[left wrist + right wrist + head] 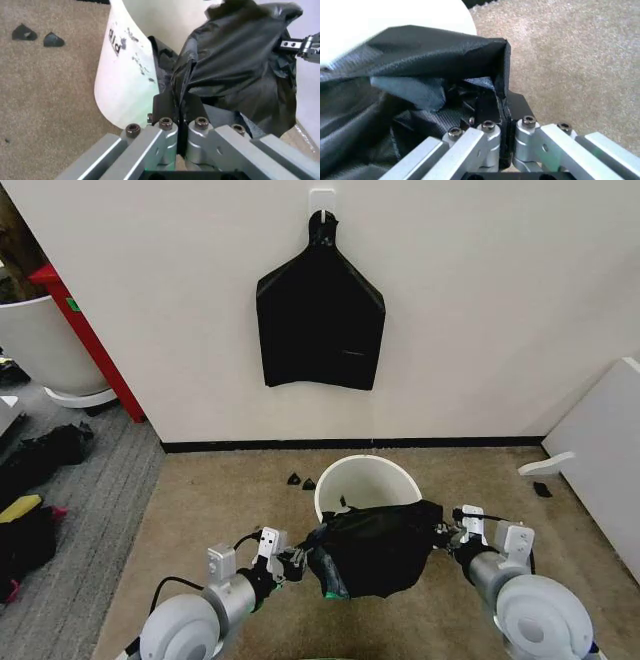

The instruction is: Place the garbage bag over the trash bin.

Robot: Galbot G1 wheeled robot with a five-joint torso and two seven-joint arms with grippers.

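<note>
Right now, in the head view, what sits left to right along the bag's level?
Left claw → garbage bag, stretched over the near side of the trash bin → right claw.

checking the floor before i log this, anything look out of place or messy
Yes: small black scraps lie loose on the carpet left of the bin, and another sits by the white panel on the right. The bag, pinched by the left pincer and right pincer, covers only the bin's near side.
</note>
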